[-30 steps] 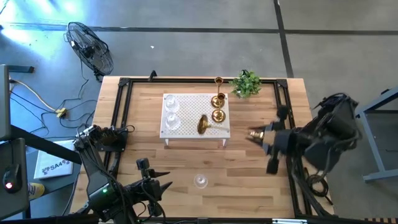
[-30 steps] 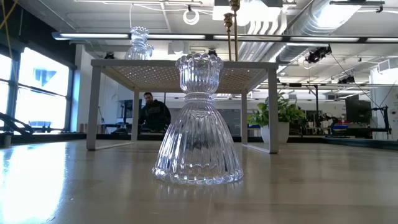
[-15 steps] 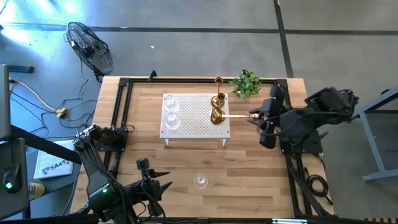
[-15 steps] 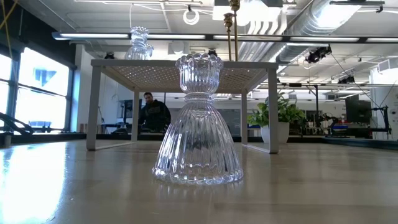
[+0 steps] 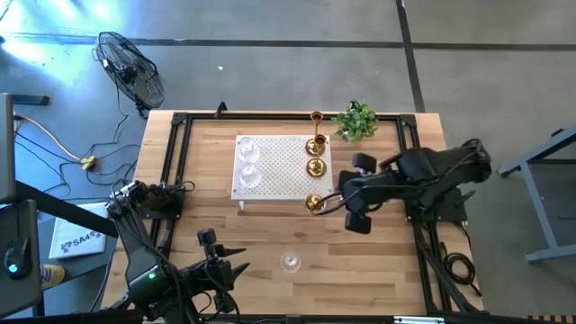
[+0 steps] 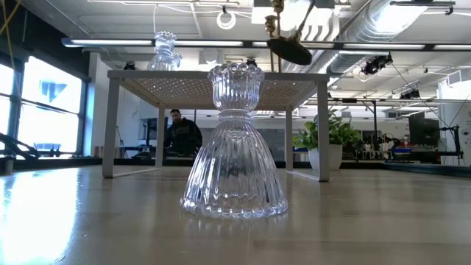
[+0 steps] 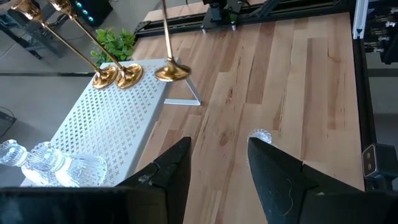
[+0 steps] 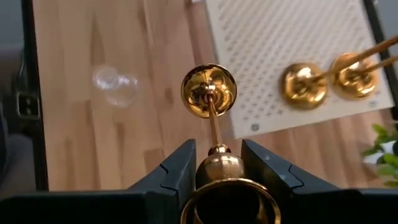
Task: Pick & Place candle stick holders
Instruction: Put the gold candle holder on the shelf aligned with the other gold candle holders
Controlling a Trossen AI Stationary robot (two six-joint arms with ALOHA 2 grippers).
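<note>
Worktop [image 5: 225,243] carries a white platform [image 5: 279,171] where two glass holders [image 5: 248,160] and two brass holders [image 5: 315,155] already stand, so most of the set looks placed. Right claw [image 5: 329,202] is clamped on the stem of a third brass holder [image 5: 313,203], carried sideways just off the platform's near right corner; setting it down is the step in hand. One glass holder [image 5: 290,262] waits alone on the wood. Left claw [image 7: 217,163] rests near the front edge, fingers apart, empty.
</note>
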